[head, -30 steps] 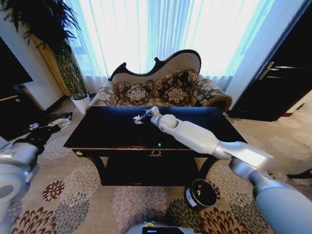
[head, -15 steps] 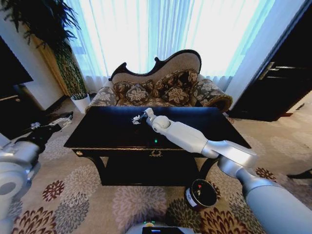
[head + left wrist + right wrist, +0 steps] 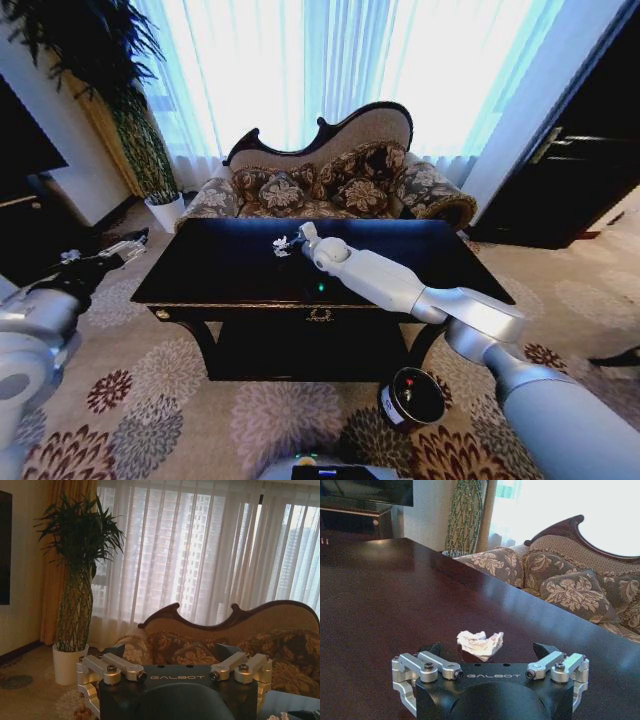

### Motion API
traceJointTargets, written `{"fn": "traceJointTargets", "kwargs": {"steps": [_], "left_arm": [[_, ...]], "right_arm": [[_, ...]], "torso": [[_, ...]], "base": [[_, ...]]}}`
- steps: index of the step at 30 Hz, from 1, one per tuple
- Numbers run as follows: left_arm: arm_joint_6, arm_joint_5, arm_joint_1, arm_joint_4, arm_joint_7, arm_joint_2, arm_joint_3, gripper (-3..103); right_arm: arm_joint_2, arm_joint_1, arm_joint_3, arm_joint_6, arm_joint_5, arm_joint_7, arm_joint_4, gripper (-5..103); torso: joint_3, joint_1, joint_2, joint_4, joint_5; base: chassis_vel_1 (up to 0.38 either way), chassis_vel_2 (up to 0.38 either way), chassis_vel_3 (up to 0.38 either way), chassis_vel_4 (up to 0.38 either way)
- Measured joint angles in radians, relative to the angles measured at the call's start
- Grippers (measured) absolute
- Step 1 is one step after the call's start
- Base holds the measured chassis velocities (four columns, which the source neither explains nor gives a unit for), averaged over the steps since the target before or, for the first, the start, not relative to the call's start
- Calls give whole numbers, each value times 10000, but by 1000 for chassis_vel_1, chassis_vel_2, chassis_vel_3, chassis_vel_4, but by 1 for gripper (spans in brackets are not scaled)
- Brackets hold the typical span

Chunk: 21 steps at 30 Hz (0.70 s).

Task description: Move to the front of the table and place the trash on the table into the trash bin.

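- Reaching across the dark, glossy wooden table (image 3: 230,262) with gold trim, your right gripper (image 3: 293,240) sits low over the far side of the top, fingers spread wide with a white crumpled paper scrap (image 3: 480,644) lying between them, untouched as far as the right wrist view shows.
- Compared with half a second ago, you will see almost no change: the right arm has nudged a touch toward the paper (image 3: 281,244), and the camera has held.
- Against a second ago, that arm has shifted a little toward your left and down toward the table top.
- Your left gripper (image 3: 122,249) stays raised off the table's left end, over the carpet; its fingers are spread.
- Look for the small dark cylindrical bin (image 3: 411,398) with a white label on the floral carpet (image 3: 200,420), near the table's front right leg.
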Motion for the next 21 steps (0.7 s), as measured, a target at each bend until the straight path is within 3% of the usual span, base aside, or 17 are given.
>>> {"fn": "traceJointTargets", "kwargs": {"steps": [4,6,9,10,12,16,18,20,21], "left_arm": [[-2,0,32,-5,2,18,-56,100],[-3,0,56,-6,4,22,-81,100],[-4,0,54,-6,6,22,-80,100],[-6,1,51,-6,6,8,-69,100],[-6,3,51,-6,6,-5,-62,100],[-10,11,83,-11,7,-18,-83,100],[-11,11,91,-9,7,-13,-98,100],[-13,12,105,-3,7,-3,-118,100],[-13,12,105,-3,7,-3,-118,100]], "right_arm": [[19,-7,3,0,9,-135,-24,97],[46,-5,10,-28,53,-255,-46,87],[71,8,9,-112,119,-302,-54,82],[98,18,-11,-155,153,-322,-75,71],[116,20,-22,-162,153,-337,-93,71],[179,21,-52,-160,125,-407,-133,51],[180,17,-52,-152,115,-427,-133,51],[150,-23,-42,-83,97,-511,-119,40],[150,-23,-42,-83,97,-511,-119,40]], "torso": [[0,0,0,0,0],[0,-1,0,0,1],[-1,-1,0,0,1],[-1,-1,0,0,1],[-1,-1,1,0,1],[-1,-2,1,0,1],[-2,-2,1,1,1],[-1,-1,1,3,1],[-1,-1,1,3,1]], "base": [[0,0,0,0],[0,0,0,0],[0,0,0,0],[0,0,0,0],[0,0,0,0],[0,0,0,0],[0,0,0,0],[0,0,0,0],[0,0,0,0]]}}
